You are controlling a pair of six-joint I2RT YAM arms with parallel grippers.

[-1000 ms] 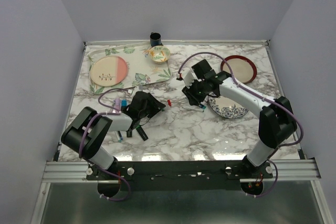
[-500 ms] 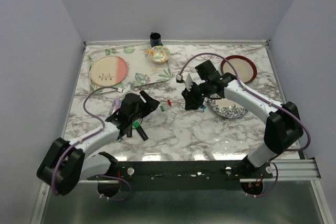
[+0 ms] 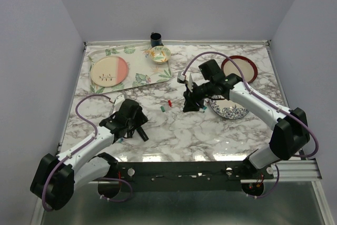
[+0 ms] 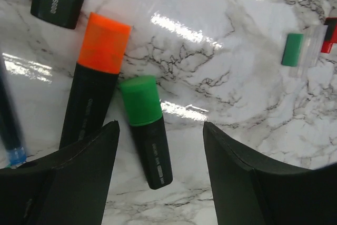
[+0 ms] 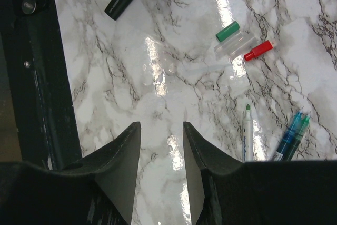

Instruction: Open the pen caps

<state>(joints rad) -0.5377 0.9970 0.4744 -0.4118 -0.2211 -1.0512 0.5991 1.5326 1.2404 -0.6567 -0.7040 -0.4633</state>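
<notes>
My left gripper is open and empty, low over the marble. A black highlighter with a green cap lies between its jaws. A second highlighter with an orange cap lies just left of it. A loose green cap and a red cap lie further right, also seen in the top view as the green cap and the red cap. My right gripper is open and empty above bare marble, right of those caps. In the top view the left gripper is near-left and the right gripper is mid-table.
An uncapped white pen with a green tip and blue thin pens lie by the right gripper. A patterned plate, a red plate, a pink plate, a small bowl and a dark cup stand further back.
My left arm has drawn back toward the near-left, bringing its gripper over the highlighters. My right gripper has shifted slightly and tilted up.
</notes>
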